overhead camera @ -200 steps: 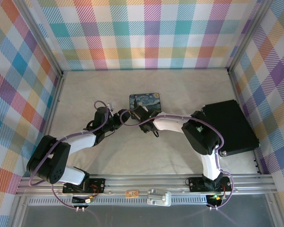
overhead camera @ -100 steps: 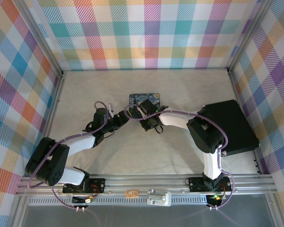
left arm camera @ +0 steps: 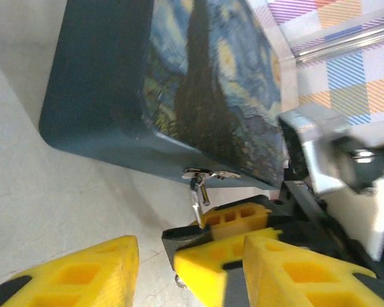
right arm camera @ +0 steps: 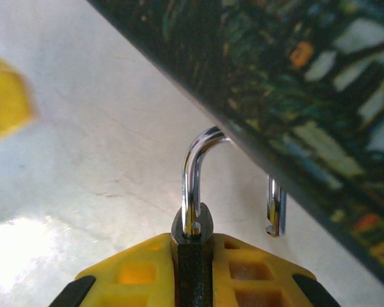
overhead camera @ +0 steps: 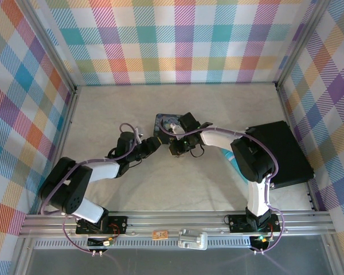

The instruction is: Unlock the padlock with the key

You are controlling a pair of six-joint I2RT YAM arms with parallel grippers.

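The right gripper [right arm camera: 192, 246] pinches the padlock [right arm camera: 192, 225] tight by its dark body. The silver loop sticks up at 12 o'clock, and its top goes behind the edge of the blue tin [right arm camera: 294, 96]. The left gripper [overhead camera: 154, 143] sits close by at 9 o'clock, with its fingers wide apart.

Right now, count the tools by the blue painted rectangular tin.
2. The left tool is off the near-left corner of the tin; the right tool, at its near edge, is shut on the dark-grey metal padlock.
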